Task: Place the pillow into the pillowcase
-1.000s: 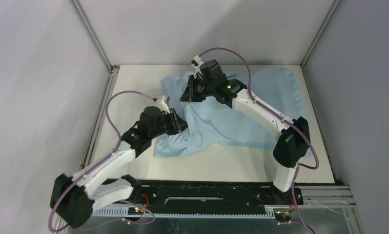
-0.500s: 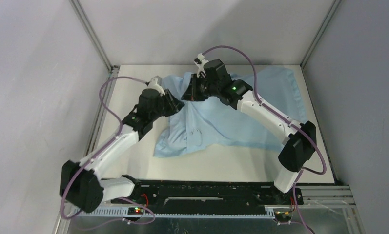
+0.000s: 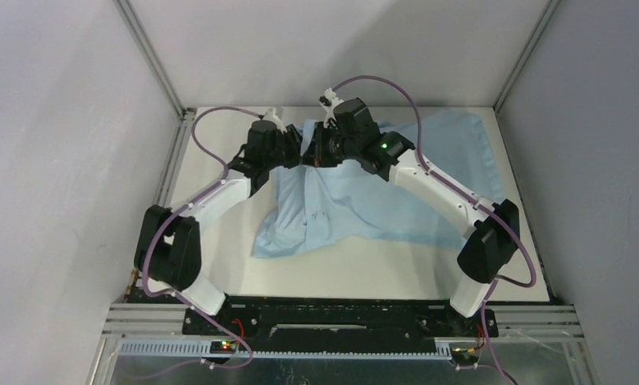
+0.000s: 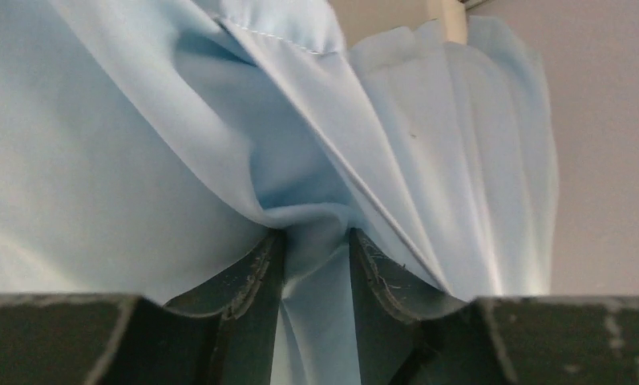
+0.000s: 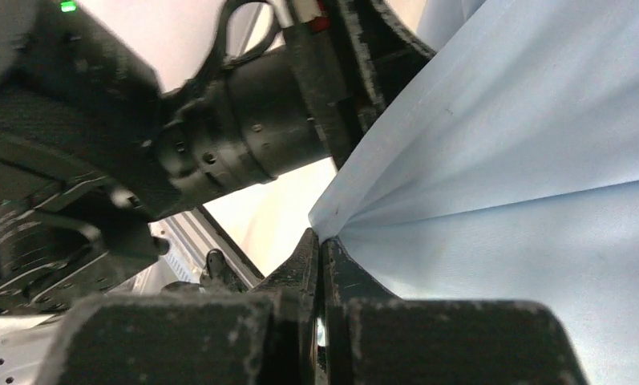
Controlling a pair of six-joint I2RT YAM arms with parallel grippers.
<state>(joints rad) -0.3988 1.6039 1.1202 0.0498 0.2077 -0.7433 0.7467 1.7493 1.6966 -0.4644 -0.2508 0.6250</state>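
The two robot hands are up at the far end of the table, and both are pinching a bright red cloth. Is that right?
Not quite. The cloth is light blue, not red. Both wrist views show it: the left gripper has a bunched fold of the pillowcase between its fingers, and the right gripper is pinching its edge. The rest is right.

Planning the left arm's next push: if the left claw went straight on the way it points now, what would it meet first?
The pillowcase: a bunched fold of it already sits between the left claw's fingers, so it would press deeper into that cloth at once. The right claw seems to lie just beyond, though depth is unclear.
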